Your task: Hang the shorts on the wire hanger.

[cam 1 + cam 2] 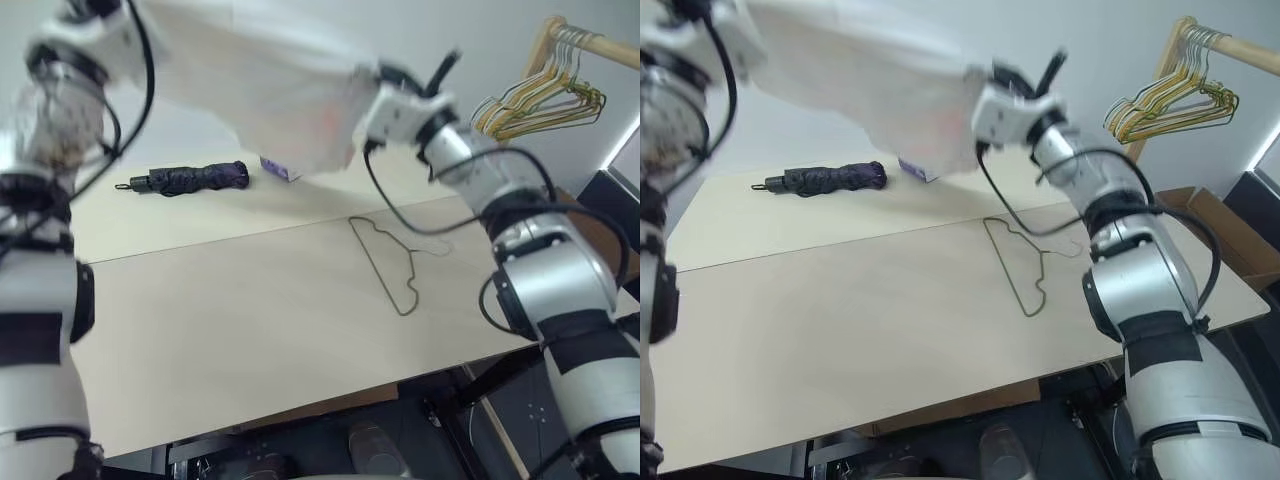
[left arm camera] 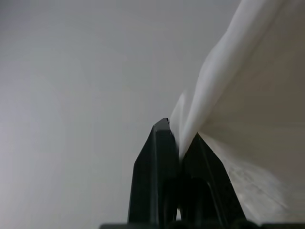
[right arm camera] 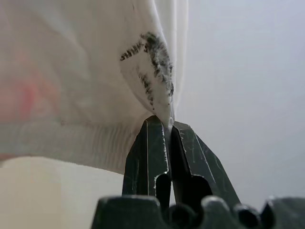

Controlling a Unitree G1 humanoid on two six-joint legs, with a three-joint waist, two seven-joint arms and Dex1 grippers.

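The white shorts hang stretched in the air above the back of the table, with a faint pink patch near the right end. My left gripper is shut on the cloth's edge at the upper left. My right gripper is shut on the other end, pinching a fold that has dark smudges by the ribbed waistband. The wire hanger lies flat on the table below and in front of the right hand, with its hook toward the right.
A folded dark purple umbrella lies at the back left of the table, and a small purple-white tissue box peeks out below the shorts. A wooden rack with several hangers stands at the back right.
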